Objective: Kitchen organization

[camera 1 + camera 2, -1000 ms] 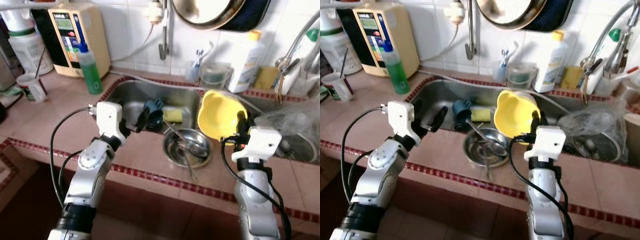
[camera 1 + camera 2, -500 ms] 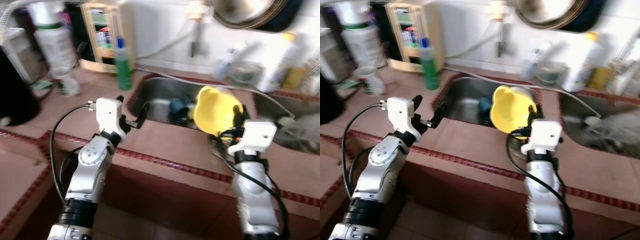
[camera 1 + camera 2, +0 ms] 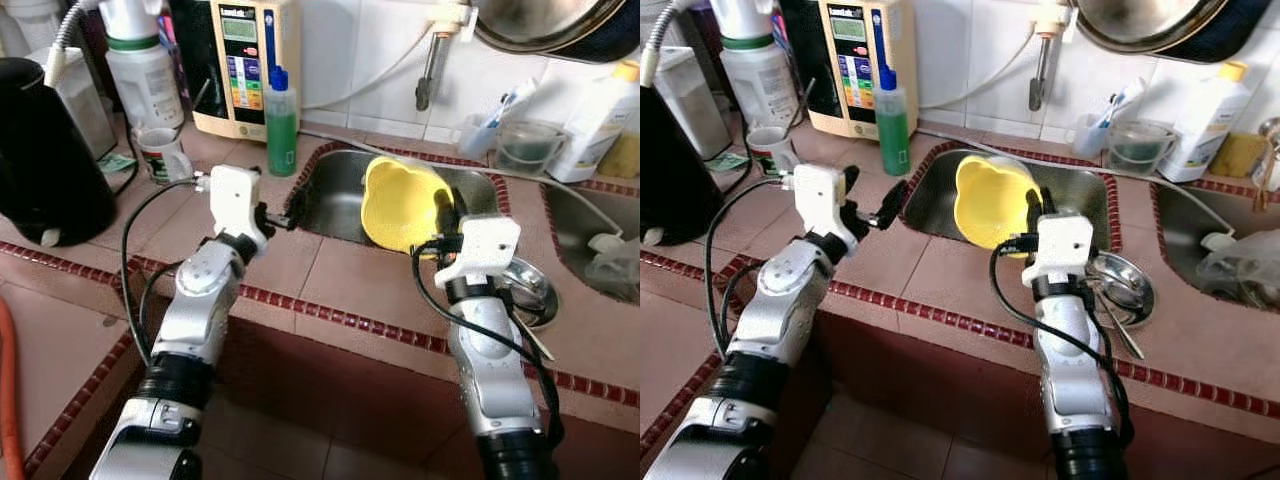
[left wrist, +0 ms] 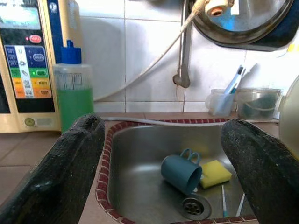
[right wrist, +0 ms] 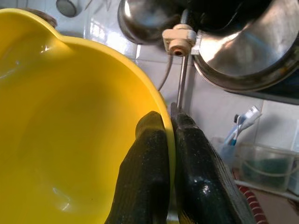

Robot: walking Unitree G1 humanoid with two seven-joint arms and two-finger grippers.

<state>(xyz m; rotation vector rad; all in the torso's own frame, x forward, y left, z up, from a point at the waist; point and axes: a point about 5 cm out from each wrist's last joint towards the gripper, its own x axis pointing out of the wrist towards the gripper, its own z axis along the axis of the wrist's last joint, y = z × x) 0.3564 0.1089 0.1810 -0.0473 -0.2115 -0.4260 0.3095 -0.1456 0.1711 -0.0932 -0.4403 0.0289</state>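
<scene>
Tiled kitchen counter [image 3: 330, 280] w/ steel sink [image 3: 345, 195]. Right gripper [image 5: 171, 140] clamps rim of yellow bowl [image 3: 400, 205], held tilted over sink's near right edge. Left gripper [image 4: 161, 154] spread wide, hovering at sink's left rim. Teal mug [image 4: 182, 170] + yellow sponge [image 4: 216, 172] lie in basin.

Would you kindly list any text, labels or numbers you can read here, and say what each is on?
No text can be read with confidence.
Beige wall appliance: coloured buttons and a display panel, their lettering too small and blurred.
Green bottle: no legible label.
White bottle: no legible print.
</scene>
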